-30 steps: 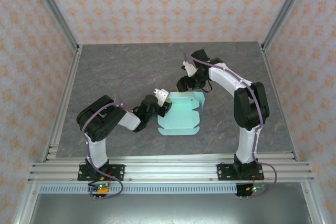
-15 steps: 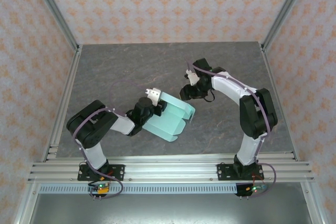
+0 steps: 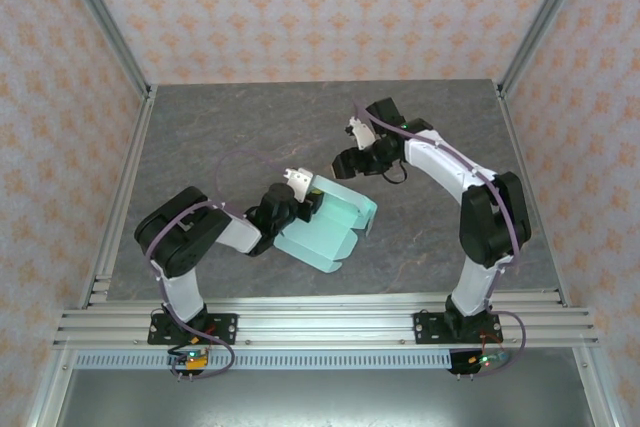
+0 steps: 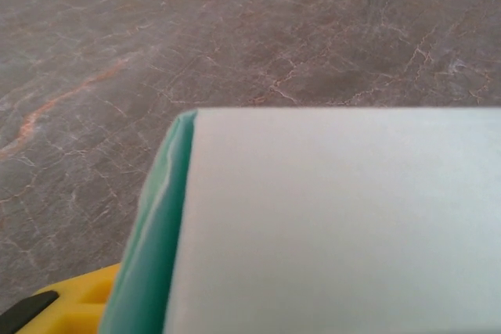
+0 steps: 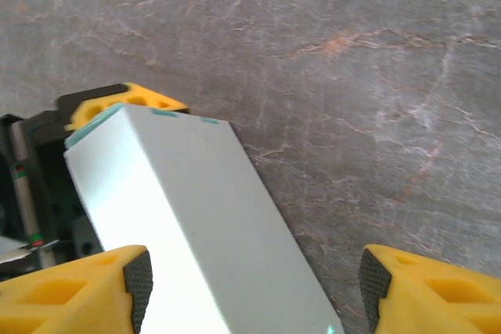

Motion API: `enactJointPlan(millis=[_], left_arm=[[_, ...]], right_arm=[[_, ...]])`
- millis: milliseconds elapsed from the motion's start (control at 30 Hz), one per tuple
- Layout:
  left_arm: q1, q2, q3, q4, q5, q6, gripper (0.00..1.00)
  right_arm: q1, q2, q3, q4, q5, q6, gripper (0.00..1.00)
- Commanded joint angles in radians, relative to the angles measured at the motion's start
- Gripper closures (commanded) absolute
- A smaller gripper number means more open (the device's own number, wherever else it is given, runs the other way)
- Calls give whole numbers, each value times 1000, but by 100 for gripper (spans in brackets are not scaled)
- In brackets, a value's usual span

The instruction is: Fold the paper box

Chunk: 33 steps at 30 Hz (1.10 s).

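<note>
The paper box (image 3: 325, 229) is pale mint-green card, partly folded, lying askew on the table's middle with a raised flap along its far side. My left gripper (image 3: 298, 199) is shut on the box's left end. In the left wrist view the paper box (image 4: 337, 224) covers most of the picture, with one yellow finger (image 4: 74, 295) showing under its left edge. My right gripper (image 3: 348, 161) hovers just beyond the box's far edge, open. In the right wrist view its jaws (image 5: 254, 295) stand wide apart over the paper box (image 5: 196, 224), not touching it.
The grey marbled table top (image 3: 250, 127) is bare behind and to the right of the box. An aluminium rail (image 3: 320, 319) runs along the near edge, and patterned walls close in the sides and back.
The left gripper swung the box from square to tilted, its near end now pointing lower left. The right gripper dipped toward the box, then drew back and opened wider.
</note>
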Motion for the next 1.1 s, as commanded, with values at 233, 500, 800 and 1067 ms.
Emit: enactJointPlan(millis=[233, 500, 800, 1067], left_arm=[[0, 39, 24, 20, 24, -10, 55], [3, -44, -50, 42, 2, -56, 52], [3, -135, -137, 69, -45, -56, 49], [19, -250, -154, -17, -56, -37, 44]], right_arm=[[17, 84, -1, -25, -8, -54, 34], [25, 80, -28, -8, 15, -44, 38], [30, 67, -57, 6, 6, -32, 38], [35, 41, -92, 22, -6, -30, 40]])
